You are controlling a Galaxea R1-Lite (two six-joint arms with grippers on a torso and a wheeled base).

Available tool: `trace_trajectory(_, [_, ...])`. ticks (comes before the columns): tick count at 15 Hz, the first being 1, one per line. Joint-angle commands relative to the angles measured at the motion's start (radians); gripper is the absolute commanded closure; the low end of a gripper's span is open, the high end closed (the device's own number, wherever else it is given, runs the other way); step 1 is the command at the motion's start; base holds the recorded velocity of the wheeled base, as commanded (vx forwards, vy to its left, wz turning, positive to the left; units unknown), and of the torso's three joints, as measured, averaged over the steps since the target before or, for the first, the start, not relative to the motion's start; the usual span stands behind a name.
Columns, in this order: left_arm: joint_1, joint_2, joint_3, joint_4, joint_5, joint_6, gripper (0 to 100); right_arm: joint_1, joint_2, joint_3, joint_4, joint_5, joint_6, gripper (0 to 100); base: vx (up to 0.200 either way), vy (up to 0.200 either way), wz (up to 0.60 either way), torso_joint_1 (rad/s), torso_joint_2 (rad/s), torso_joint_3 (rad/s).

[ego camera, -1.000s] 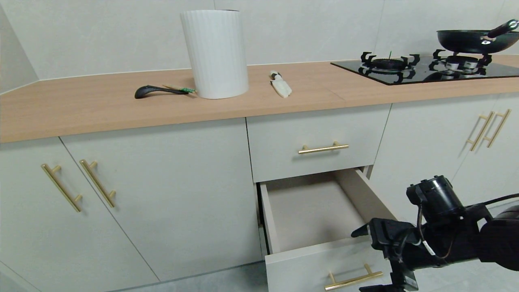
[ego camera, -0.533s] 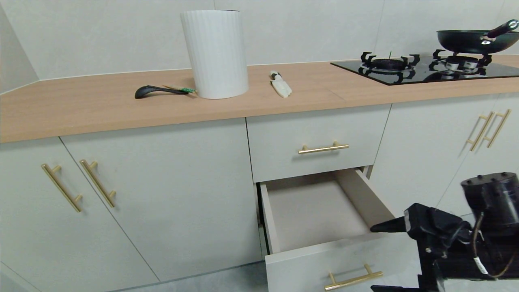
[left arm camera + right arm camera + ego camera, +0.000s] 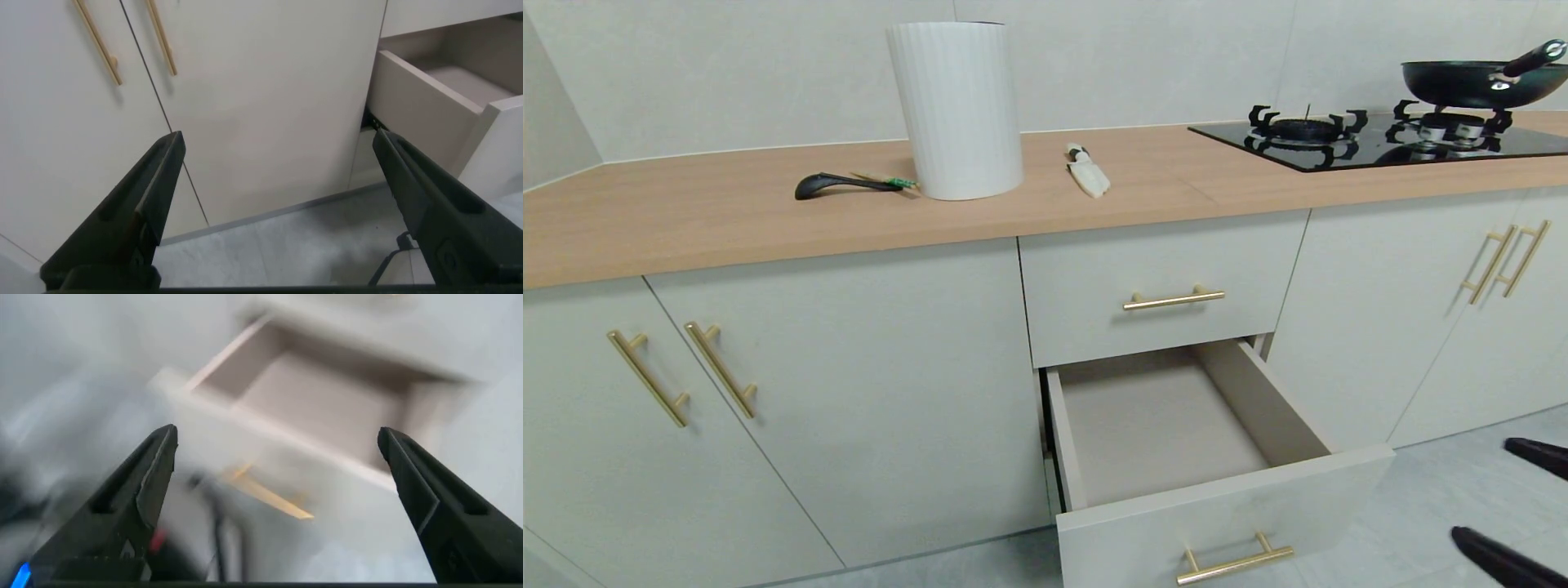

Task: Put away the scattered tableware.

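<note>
Left tool [image 3: 276, 143] is hanging with fingers spread apart, facing the cabinet doors [image 3: 245, 106]. Black ladle [image 3: 837, 183], thin sticks [image 3: 886, 180], white ribbed holder [image 3: 956, 106] and pale utensil [image 3: 1088, 175] are lying on the surface [image 3: 686, 220], well above and left of the right tool [image 3: 1480, 488]. Open drawer [image 3: 1225, 510] is sitting just left of that tool, whose fingers are standing apart.
</note>
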Motion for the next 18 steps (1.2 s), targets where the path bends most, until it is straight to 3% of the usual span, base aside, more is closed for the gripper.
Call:
trace_trajectory(1, [0.000,0.000,0.000,-0.001,0.001,0.000,0,-0.254,-0.349,0.102,0.022,-0.069,0.082,0,0.000,0.000,0.00,0.000,0.00,0.000])
trace_trajectory(3, [0.000,0.000,0.000,-0.001,0.001,0.000,0,-0.340,-0.415,0.133,0.045,-0.057,0.087,0,0.000,0.000,0.00,0.000,0.00,0.000])
trace_trajectory(5, [0.000,0.000,0.000,-0.001,0.001,0.000,0,-0.333,-0.533,0.202,0.072,-0.014,0.087,0,0.000,0.000,0.00,0.000,0.00,0.000])
trace_trajectory(8, [0.000,0.000,0.000,-0.001,0.001,0.002,0,-0.265,-0.748,0.202,0.362,0.063,0.067,0,0.000,0.000,0.00,0.000,0.00,0.000])
trace_trajectory(10, [0.000,0.000,0.000,0.001,0.001,-0.001,0,-0.277,-0.751,0.202,0.381,0.061,0.065,0,0.000,0.000,0.00,0.000,0.00,0.000])
trace_trajectory(11, [0.000,0.000,0.000,-0.001,0.002,-0.001,0,-0.277,-0.751,0.202,0.391,-0.003,0.073,0,0.000,0.000,0.00,0.000,0.00,0.000])
trace_trajectory(12, [0.000,0.000,0.000,-0.001,0.008,0.006,0,-0.282,-0.745,0.202,0.395,-0.131,0.116,0,0.000,0.000,0.00,0.000,0.00,0.000])
trace_trajectory(13, [0.000,0.000,0.000,-0.001,0.015,0.011,0,-0.285,-0.736,0.202,0.393,-0.143,0.131,0,0.000,0.000,0.00,0.000,0.00,0.000])
trace_trajectory(15, [0.000,0.000,0.000,-0.001,0.015,0.014,0,-0.283,-0.745,0.202,0.411,-0.290,0.116,0,0.000,0.000,0.00,0.000,0.00,0.000])
trace_trajectory(17, [0.000,0.000,0.000,-0.001,0.012,0.066,0,-0.283,-0.750,0.202,0.441,-0.299,0.147,0,0.000,0.000,0.00,0.000,0.00,0.000])
trace_trajectory(18, [0.000,0.000,0.000,-0.001,0.012,0.065,0,-0.283,-0.750,0.202,0.441,-0.298,0.147,0,0.000,0.000,0.00,0.000,0.00,0.000])
